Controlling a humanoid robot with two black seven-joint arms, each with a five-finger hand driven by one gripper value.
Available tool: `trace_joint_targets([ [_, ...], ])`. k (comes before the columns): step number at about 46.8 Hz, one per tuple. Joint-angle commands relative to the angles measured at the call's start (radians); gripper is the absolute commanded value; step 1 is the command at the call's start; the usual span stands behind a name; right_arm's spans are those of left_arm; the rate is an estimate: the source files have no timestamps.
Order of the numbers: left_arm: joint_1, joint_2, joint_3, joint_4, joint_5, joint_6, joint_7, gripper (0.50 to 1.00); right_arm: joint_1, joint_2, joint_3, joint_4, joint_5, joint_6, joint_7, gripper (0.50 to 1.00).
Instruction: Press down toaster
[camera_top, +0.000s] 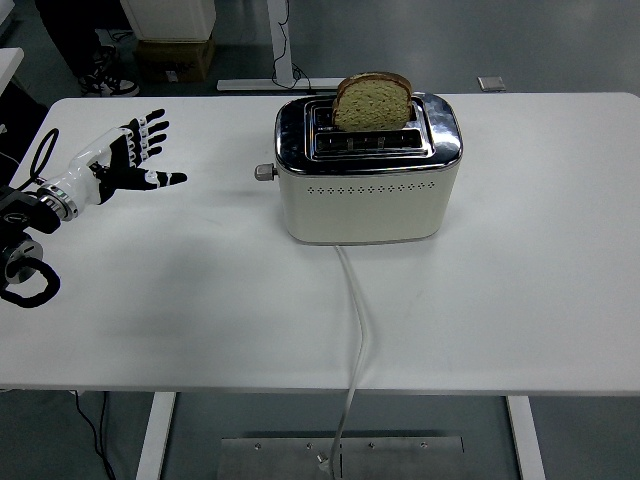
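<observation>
A cream and chrome toaster (367, 180) stands on the white table (500, 300) at the back middle. A slice of bread (372, 100) sticks up out of its far slot. Its grey lever knob (264, 172) juts from the left end, in the raised position. My left hand (135, 155) is at the far left of the table, well left of the lever, with fingers spread and holding nothing. The right arm is out of view.
The toaster's white cord (357, 330) runs from its front toward the near table edge and hangs off it. A person's feet (105, 75) and a cardboard box (175, 45) are on the floor beyond the table's far left corner.
</observation>
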Motion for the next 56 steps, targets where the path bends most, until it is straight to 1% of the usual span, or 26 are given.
trace_joint_targets([
  [1,-0.008,-0.008,-0.002,0.024,-0.034,0.000,-0.001,1.000,0.000,0.000,0.000,0.000,-0.001,0.000,0.000,0.998],
  [7,-0.014,-0.038,-0.020,0.044,-0.106,0.001,-0.001,1.000,0.000,0.000,0.001,0.000,-0.001,0.000,0.000,1.000],
  [15,-0.015,-0.074,-0.071,0.097,-0.215,0.000,-0.001,1.000,-0.002,0.000,0.001,0.000,-0.001,0.000,0.000,0.998],
  [20,-0.015,-0.077,-0.117,0.103,-0.260,0.000,-0.001,1.000,-0.002,0.000,0.000,0.003,-0.001,0.000,-0.001,1.000],
  [34,-0.014,-0.104,-0.193,0.104,-0.269,-0.005,-0.004,1.000,0.009,0.000,0.000,0.002,-0.003,0.000,-0.001,0.998],
  [42,-0.009,-0.109,-0.209,0.107,-0.270,-0.005,-0.047,1.000,0.009,0.000,0.000,0.002,-0.001,0.000,-0.001,0.998],
  [51,-0.009,-0.150,-0.216,0.198,-0.322,-0.014,-0.048,1.000,0.009,0.000,0.000,0.002,-0.001,0.000,-0.001,0.998],
  [56,-0.009,-0.164,-0.218,0.210,-0.335,-0.017,-0.048,1.000,0.009,0.000,0.000,0.002,-0.003,0.000,-0.001,0.998],
])
